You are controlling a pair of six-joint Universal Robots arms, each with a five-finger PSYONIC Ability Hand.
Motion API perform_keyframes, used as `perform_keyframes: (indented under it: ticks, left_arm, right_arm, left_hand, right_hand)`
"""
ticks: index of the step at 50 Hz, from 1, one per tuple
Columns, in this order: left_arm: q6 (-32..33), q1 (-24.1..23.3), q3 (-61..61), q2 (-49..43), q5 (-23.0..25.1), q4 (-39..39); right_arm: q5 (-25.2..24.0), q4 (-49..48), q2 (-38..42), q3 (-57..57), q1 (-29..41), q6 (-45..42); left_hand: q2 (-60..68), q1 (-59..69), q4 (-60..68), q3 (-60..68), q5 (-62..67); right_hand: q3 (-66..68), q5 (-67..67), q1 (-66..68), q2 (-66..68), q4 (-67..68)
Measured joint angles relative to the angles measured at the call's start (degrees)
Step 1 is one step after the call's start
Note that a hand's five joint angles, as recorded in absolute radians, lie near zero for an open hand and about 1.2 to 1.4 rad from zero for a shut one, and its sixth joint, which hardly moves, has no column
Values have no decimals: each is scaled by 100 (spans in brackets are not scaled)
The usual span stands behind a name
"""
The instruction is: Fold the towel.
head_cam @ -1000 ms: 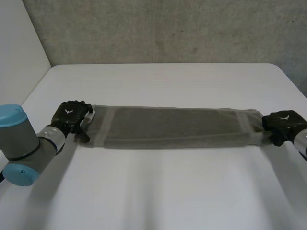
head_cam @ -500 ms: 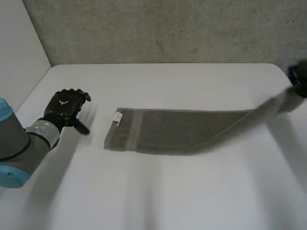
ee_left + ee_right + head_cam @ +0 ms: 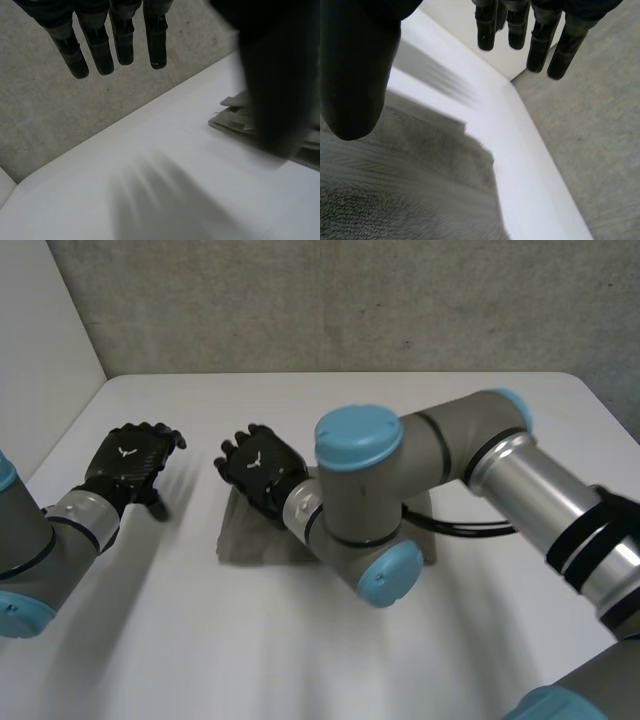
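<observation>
The grey towel [image 3: 248, 540] lies folded over itself on the white table [image 3: 300, 650], near the middle. My right arm reaches across it, and my right hand [image 3: 262, 468] hovers over the towel's left end, open with straight fingers and nothing in them. In the right wrist view the towel [image 3: 395, 190] spreads below the palm, and the fingers [image 3: 540, 42] point past its edge. My left hand [image 3: 130, 462] is open above bare table, a little left of the towel. In the left wrist view the towel's layered edge [image 3: 235, 116] lies beside that hand's thumb, past the straight fingers [image 3: 95, 45].
A rough grey wall [image 3: 350, 300] stands behind the table's far edge. A pale wall [image 3: 40, 350] runs along the table's left side. My right arm's big joints [image 3: 365, 510] hang over the towel's middle and hide it.
My right hand has carried the towel's right end over to the left end and let it go, so the towel lies doubled. My left hand has stayed left of it, open.
</observation>
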Motion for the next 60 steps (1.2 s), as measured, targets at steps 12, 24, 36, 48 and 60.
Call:
perform_keyframes:
  ticks: [12,24,36,48,60]
  left_arm:
    - [3,-181,-43,-5,26,10]
    - [35,-802,-115,-48,99,17]
    - [105,-1218,304,-769,82,11]
    - [125,-1235,580,-1191,16,-7]
    - [110,-1229,409,-896,4,-17]
  right_arm:
    - [413,-26,-1175,1783,-592,215]
    - [-264,-1167,-3116,5610,-2297,1501]
    - [-655,-2404,-3338,7016,-2922,1667]
    - [-691,-2995,-3251,7183,-2960,2293]
    - [-688,-3079,-3279,7159,-2901,2379]
  left_hand:
    - [0,0,0,0,-9]
    - [0,0,0,0,57]
    - [0,3,0,1,107]
    - [0,3,0,0,111]
    - [0,3,0,0,72]
  right_hand:
    - [-31,0,-82,-3,-9]
    - [-19,23,-35,18,3]
    - [1781,1892,1732,1838,1724]
    - [3172,3220,3169,3238,3125]
    - [6061,6238,5787,6158,6081]
